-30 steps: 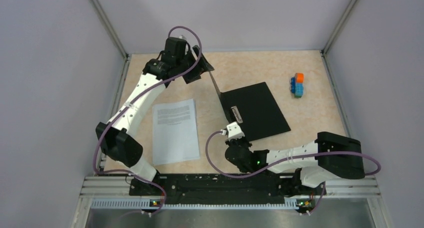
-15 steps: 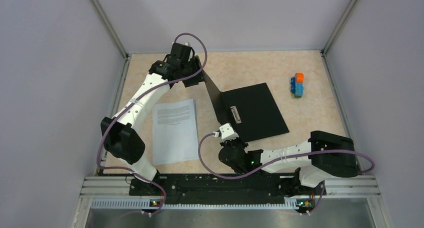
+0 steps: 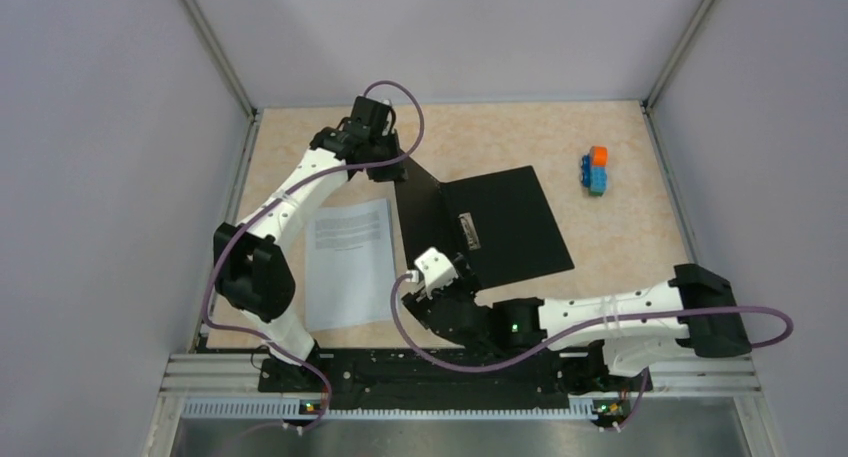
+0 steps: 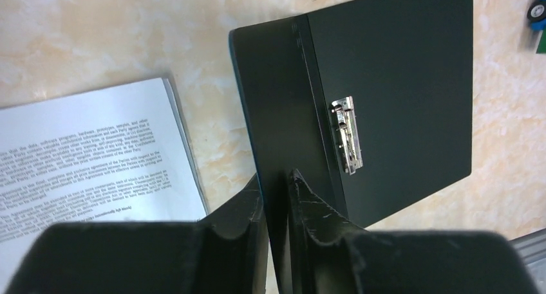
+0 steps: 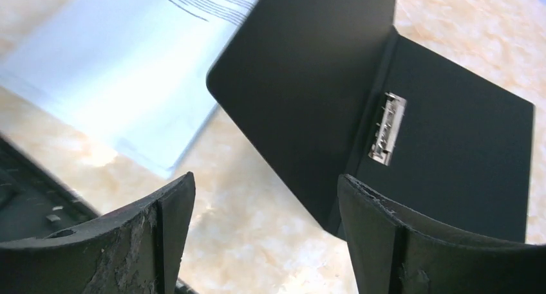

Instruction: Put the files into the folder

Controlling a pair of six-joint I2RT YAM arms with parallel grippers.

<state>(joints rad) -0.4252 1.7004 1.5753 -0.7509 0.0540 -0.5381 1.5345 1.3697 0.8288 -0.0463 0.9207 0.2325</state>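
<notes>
The folder point(image 3: 510, 222) lies open on the table, black inside, with its metal clip point(image 3: 470, 230) near the spine. Its left cover point(image 3: 420, 212) stands raised and leans left. My left gripper point(image 3: 390, 167) is shut on the far edge of that cover; in the left wrist view the gripper point(image 4: 277, 178) pinches the thin black cover point(image 4: 270, 101) beside the clip point(image 4: 346, 134). The files point(image 3: 348, 262) lie in a white stack left of the folder. My right gripper point(image 3: 458, 280) stands open at the folder's near edge, and in the right wrist view the gripper point(image 5: 265, 184) holds nothing.
An orange-and-blue toy block stack point(image 3: 596, 170) sits at the far right of the table. Grey walls enclose the table on three sides. The black base rail point(image 3: 420, 367) runs along the near edge.
The left gripper closed on the raised cover and swung it leftward, further open. The right gripper opened, let go of the folder's near edge and drew back to the left.
</notes>
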